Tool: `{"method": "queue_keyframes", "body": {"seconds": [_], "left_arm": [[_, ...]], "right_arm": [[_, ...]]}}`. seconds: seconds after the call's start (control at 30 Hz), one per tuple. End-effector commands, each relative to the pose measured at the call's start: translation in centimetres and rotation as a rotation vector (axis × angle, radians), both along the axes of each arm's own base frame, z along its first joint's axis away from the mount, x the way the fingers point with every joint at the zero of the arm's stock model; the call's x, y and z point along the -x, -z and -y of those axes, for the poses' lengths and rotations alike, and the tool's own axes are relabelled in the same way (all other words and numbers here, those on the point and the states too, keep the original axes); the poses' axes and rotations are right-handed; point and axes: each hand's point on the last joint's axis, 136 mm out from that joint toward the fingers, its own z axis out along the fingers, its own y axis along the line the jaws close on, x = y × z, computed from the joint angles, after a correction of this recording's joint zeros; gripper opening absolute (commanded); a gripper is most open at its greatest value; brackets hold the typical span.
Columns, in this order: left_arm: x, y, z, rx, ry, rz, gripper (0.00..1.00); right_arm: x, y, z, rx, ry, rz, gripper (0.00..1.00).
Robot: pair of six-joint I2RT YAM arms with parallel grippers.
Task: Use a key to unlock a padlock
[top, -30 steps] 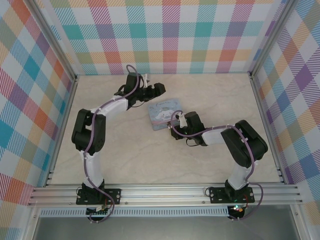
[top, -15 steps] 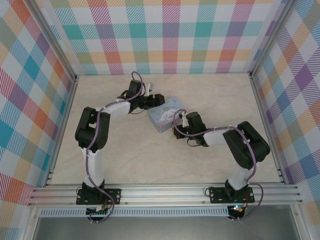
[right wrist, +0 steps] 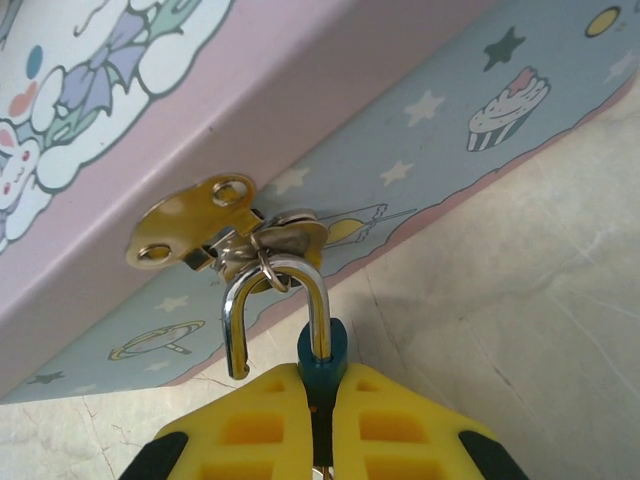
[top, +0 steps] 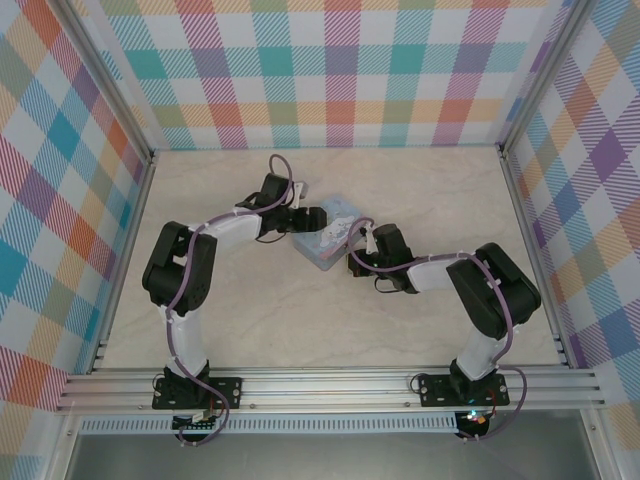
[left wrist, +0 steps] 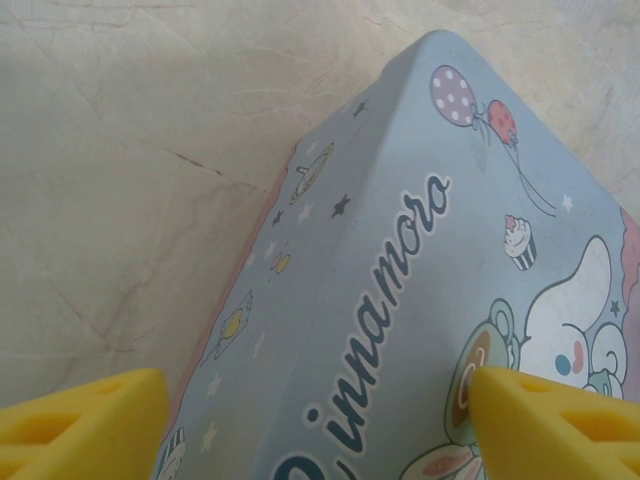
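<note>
Setting: plaid walls in many colours close in a pale marbled table (top: 260, 330), with both arm bases at its near edge.
Tin: a pale blue cartoon-printed tin (top: 325, 240) sits near the middle of the table, between the two arms.
Left gripper (top: 312, 216): spread wide, holding nothing; from its wrist camera one yellow finger (left wrist: 80, 425) sits off the tin's side and the other over the lid, so the jaws straddle a corner of the tin (left wrist: 430, 290).
Right gripper (right wrist: 318, 410): clenched on the teal body of the padlock (right wrist: 322, 360), which is pinched between its yellow fingers (right wrist: 240, 425) just beside the tin's front wall.
Padlock: its silvery shackle (right wrist: 275, 310) passes through the gold hasp (right wrist: 200, 225) on the tin; one leg of the shackle appears free of the body, so the lock looks already sprung.
Key: cannot be made out; it may be hidden below the padlock between the fingers.
Step in hand: likely the end of unlocking, with the shackle yet to be cleared from the hasp.
Next move: the left fingers probably need to close on the tin to steady it, while the right swings the open leg out of the hasp ring without twisting it.
</note>
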Motion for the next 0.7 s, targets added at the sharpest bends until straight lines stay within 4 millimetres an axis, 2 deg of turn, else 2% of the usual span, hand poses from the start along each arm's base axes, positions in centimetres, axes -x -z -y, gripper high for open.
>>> {"method": "queue_keyframes", "body": {"seconds": [0.0,0.3,0.67], "left_arm": [[2.3,1.9,-0.7,-0.149,0.05,-0.039,0.77],[3.8,4.0,-1.4,-0.257,0.094,-0.065,0.74],[4.7,5.7,-1.8,-0.38,0.12,-0.069,0.74]], "right_arm": [[-0.1,-0.1,0.4,-0.017,0.031,-0.016,0.04],[-1.6,-0.6,1.8,-0.099,0.115,-0.052,0.03],[-3.1,-1.7,1.3,-0.114,0.129,-0.055,0.02]]}}
